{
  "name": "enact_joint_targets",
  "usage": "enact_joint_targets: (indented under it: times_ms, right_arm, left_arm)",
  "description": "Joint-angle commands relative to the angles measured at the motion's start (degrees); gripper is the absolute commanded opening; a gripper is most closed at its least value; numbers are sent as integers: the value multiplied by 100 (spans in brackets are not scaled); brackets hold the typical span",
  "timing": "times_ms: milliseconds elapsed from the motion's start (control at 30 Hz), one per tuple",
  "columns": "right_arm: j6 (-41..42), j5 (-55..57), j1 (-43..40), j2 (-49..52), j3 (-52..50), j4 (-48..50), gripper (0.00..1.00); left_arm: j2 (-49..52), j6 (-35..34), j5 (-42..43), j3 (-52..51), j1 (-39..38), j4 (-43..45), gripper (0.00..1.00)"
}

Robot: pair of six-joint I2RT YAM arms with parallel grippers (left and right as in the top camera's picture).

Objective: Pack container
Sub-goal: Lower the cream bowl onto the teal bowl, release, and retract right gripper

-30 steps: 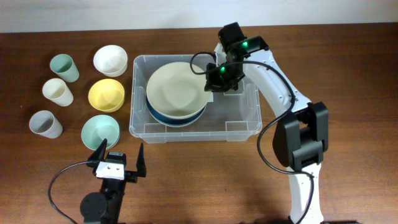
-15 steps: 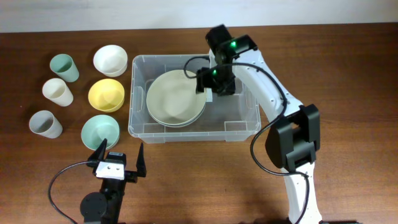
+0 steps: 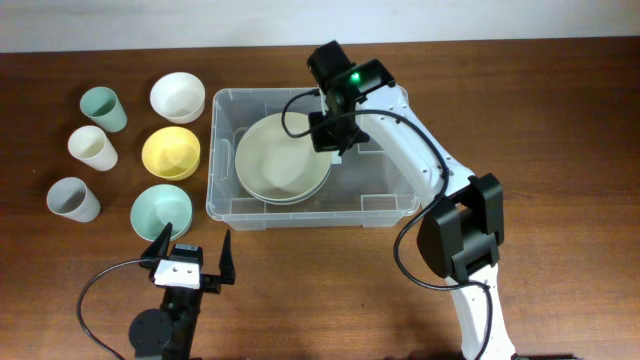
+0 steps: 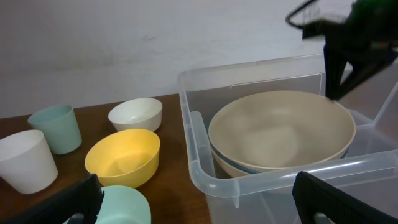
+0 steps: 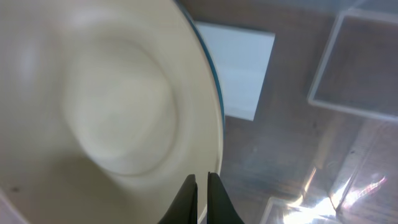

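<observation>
So far, two nested bowls (image 3: 282, 160) sit in the container (image 3: 385, 205). The right gripper (image 5: 200, 180) is pressed together at their rim and the left gripper (image 3: 193, 242) is spread. Small bowls (image 3: 171, 152) and cups (image 3: 92, 146) wait unpacked on the bench at nine o'clock.

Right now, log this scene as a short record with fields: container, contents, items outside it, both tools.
container: clear plastic, open top
contents: cream bowl nested on a blue-edged bowl
outside, left of container: green cup, cream cup, grey cup; white bowl, yellow bowl, mint bowl
left tool: open, empty, just in front of mint bowl
right tool: shut, over cream bowl's rim; contact unclear
</observation>
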Motion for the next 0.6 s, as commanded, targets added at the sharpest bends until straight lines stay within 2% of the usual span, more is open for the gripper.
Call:
enact_joint_targets:
  times_ms: [0,200,267,333,367,400,433,500,567]
  right_arm:
    - [-20,120,13,-28,-168,52,4]
    - [-20,122,-4,-31,-164,129,4]
    - [-24,122,-63,-50,140,-105,4]
    - [-26,269,-136,-96,916,-649,11]
    - [-90,428,-177,-111,1556,-1075,56]
    - [-92,671,-232,-116,2181,-1558,88]
    - [-87,1034,-348,-116,3095,-2247,99]
    - [-94,1261,-490,-116,3733,-2699,99]
    - [-175,1115,-715,-367,3960,-2697,99]
  left_arm:
    - [-24,92,0,-13,28,-28,99]
    - [-24,92,0,-13,28,-26,100]
    - [-24,92,0,-13,28,-26,99]
    - [-24,92,0,-13,28,-28,99]
    - [-24,92,0,-13,28,-28,99]
    - [-24,92,0,-13,28,-26,99]
    - [-24,92,0,-13,28,-28,99]
    - [-24,92,0,-13,28,-28,99]
    - [-24,92,0,-13,28,-26,99]
